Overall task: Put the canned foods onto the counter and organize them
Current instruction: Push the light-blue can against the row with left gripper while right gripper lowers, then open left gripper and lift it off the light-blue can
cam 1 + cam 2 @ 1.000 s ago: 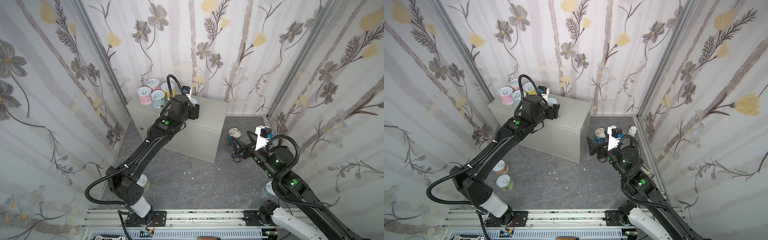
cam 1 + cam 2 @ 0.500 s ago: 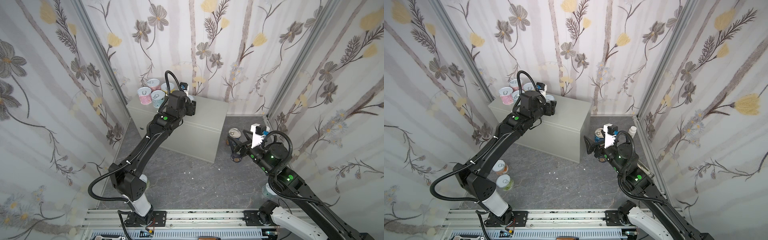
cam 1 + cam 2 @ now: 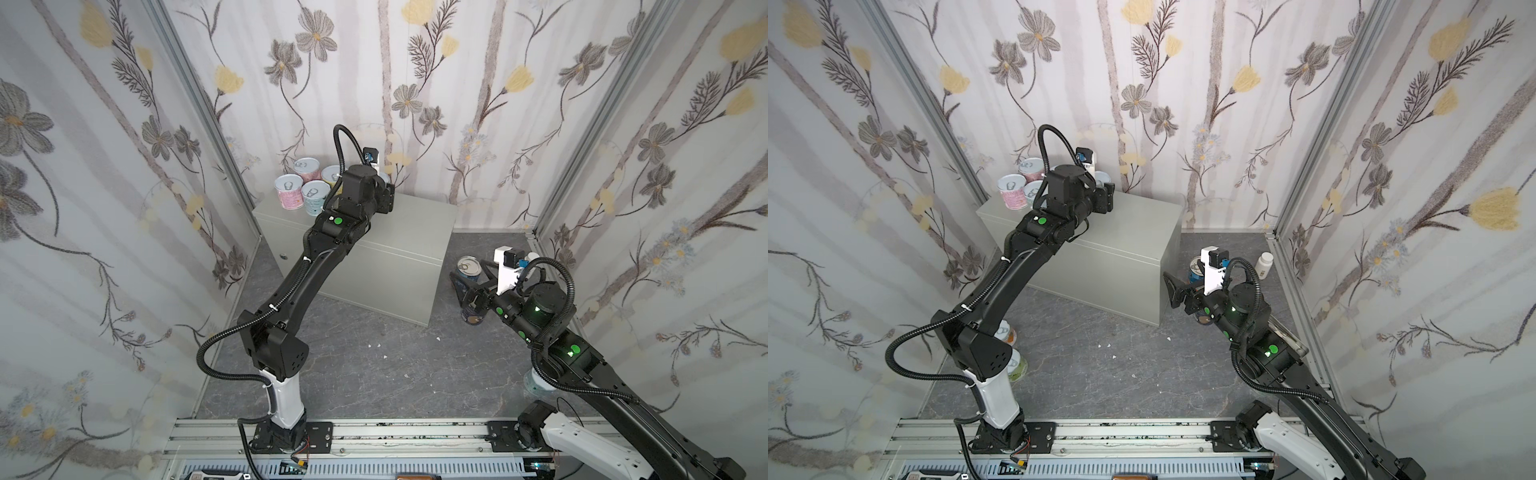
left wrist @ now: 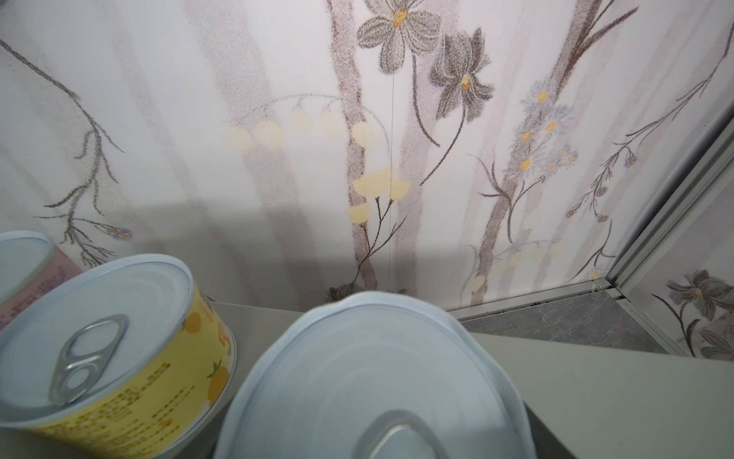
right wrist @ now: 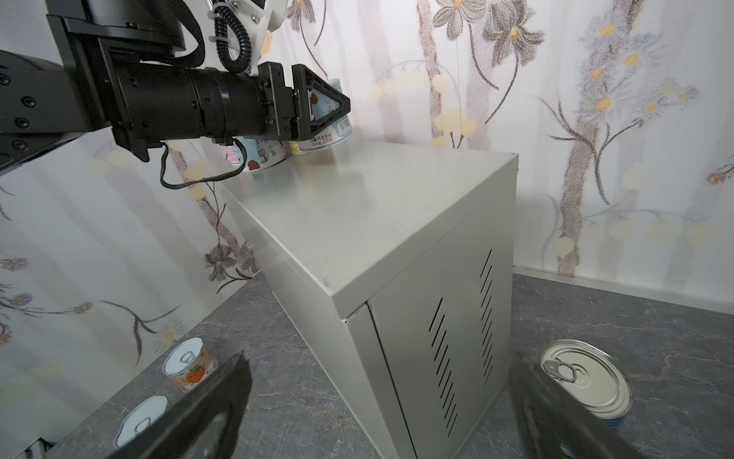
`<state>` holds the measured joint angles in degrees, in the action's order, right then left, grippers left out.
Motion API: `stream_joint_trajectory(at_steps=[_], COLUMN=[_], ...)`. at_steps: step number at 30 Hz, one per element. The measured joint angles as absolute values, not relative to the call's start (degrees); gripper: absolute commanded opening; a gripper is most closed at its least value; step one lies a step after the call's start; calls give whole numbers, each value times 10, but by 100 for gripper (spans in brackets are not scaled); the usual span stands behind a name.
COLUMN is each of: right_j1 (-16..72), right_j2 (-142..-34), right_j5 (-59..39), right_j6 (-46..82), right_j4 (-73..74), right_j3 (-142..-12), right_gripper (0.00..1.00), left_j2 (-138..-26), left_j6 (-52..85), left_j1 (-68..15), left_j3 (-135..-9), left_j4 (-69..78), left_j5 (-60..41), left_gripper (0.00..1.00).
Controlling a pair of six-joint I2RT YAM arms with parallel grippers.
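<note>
Right wrist view. STUDENT: What is labelled, largest first?

TUTOR: (a) Counter (image 5: 377,206), a grey, flat-topped box. (b) Left gripper (image 5: 329,105), reaching over the counter's far corner, jaws clamped on a pale-labelled short can. (c) Right gripper (image 5: 375,369), well above the floor (image 5: 635,318), fingers spread wide and holding nothing. (d) Tall blue can (image 5: 588,381), upright on the floor just beside one right finger. (e) Held can (image 5: 331,133), at the counter top (whether its base touches cannot be told). (f) Yellow can (image 4: 119,349), standing on the counter just beside the held can, as the left wrist view shows. (g) Orange-print can (image 5: 188,363), on the floor on the counter's other side.

STUDENT: And the step in hand?

TUTOR: Judged to be setting (e) down next to (f). To do it well, bring the base flat onto the top and leave a sliver of gap so the rims do not knock. Part the jaws only once the can bears its own weight. Then draw back along the jaws' own line, not sideways, lest a finger sweep the neighbours.
</note>
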<state>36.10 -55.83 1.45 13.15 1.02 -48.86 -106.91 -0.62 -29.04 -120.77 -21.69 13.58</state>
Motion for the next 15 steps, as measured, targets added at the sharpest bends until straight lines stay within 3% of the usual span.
stream_joint_trajectory(at_steps=[15], right_j1=[361], right_j2=[-578], right_j5=[4], right_j6=[134], right_j4=[26], right_j3=[-487], right_gripper=[100], left_j2=[-1127], left_j6=[-17], left_j1=[-260], left_j3=[-1267], left_j4=[-217], left_j5=[174], left_gripper=[65])
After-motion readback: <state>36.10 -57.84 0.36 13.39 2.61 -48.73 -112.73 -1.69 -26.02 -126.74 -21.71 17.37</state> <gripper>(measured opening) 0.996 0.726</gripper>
